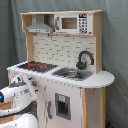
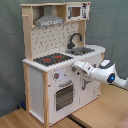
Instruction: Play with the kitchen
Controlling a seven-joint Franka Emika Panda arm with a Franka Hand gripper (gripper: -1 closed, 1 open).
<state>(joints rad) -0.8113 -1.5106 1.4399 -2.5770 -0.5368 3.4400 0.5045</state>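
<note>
White panels and pale wood make up the kitchen point(image 1: 60, 65), a tall toy unit standing on a wooden tabletop point(image 2: 30, 119) against a grey curtain point(image 1: 115, 45). Its worktop carries a black hob with red rings point(image 2: 52, 58) and a grey sink point(image 1: 72, 74) under a curved black tap point(image 1: 85, 58); above run a tiled or pegboard back, a grey hood point(image 1: 41, 26) and a small microwave shelf point(image 1: 74, 23). Below sit knobs point(image 2: 56, 76) and a windowed oven door point(image 2: 64, 95), with a cupboard door point(image 1: 62, 106) beside them.

In the second exterior view the gripper point(image 2: 76, 67) is pressed up to the front panel just right of the knobs, near the top of the oven door. Its fingers are spread. The arm point(image 2: 102, 73) reaches in from the second exterior view's right; in the first exterior view it point(image 1: 17, 93) sits at the near left.

The step appears to be reaching for a front control or the oven handle. Next would likely be a careful close on that part, then a gentle turn or pull, since the light unit might shift.
</note>
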